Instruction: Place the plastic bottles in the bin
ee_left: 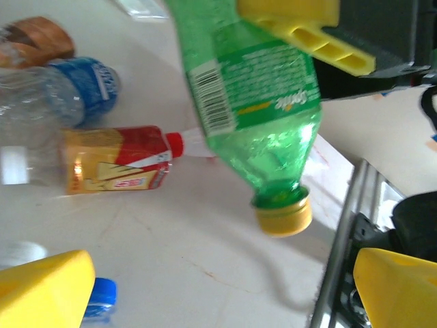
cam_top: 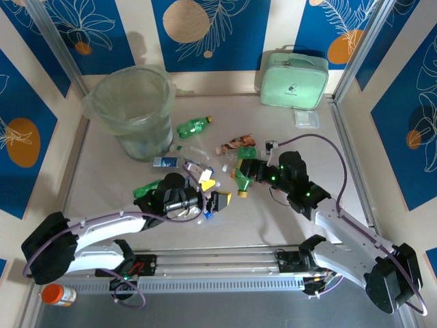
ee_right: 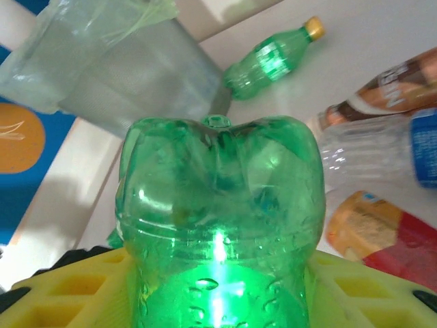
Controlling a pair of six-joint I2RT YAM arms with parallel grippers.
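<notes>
The right gripper [cam_top: 252, 171] clamps a green bottle [ee_right: 218, 205], left gripper [ee_left: 220, 292] gapes empty — now carry it over the bin [cam_top: 136, 130] at ten o'clock.

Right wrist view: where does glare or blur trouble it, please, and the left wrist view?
Right wrist: a white glare streak on the close green bottle, the bin behind slightly soft. Left wrist: clear bottle at left blurred, barcode label sharp.
</notes>
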